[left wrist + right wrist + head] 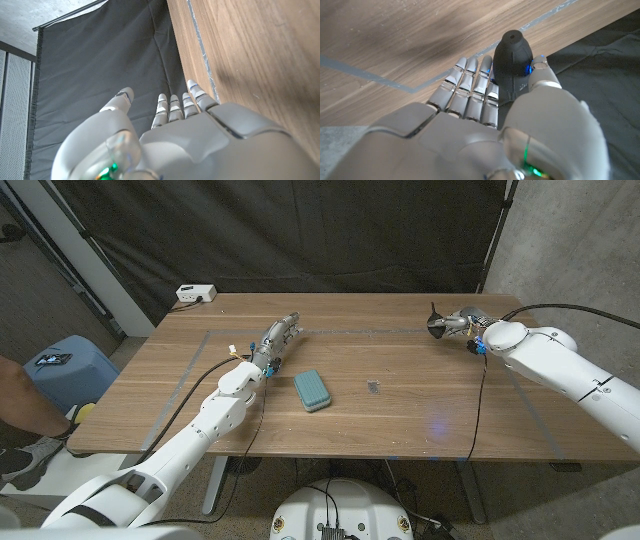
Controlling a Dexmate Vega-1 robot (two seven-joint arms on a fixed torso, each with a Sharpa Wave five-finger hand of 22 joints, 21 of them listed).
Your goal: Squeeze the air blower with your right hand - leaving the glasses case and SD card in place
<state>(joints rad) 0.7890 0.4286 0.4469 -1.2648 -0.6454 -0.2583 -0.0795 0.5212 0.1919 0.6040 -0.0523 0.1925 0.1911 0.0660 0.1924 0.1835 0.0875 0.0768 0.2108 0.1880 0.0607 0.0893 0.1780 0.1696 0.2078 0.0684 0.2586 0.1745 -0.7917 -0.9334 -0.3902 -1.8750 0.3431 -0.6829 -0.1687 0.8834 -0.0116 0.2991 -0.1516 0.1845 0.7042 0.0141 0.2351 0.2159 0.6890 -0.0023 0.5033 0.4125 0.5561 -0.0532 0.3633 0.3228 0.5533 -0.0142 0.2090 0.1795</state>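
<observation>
Right robot hand (485,125) grips air blower (512,65) at upper right tabletop (400,420) edge; loose grip risks dropping it. Left robot hand (277,342) open, empty.

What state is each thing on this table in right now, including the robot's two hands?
Air blower: held in the right hand, at the far right of the table.
Right hand: grips the air blower.
Left hand: holds nothing, fingers straight.
Glasses case: closed, lying on the table, untouched.
SD card: lying on the table right of the case, untouched.
Wooden table: carries them all.
</observation>
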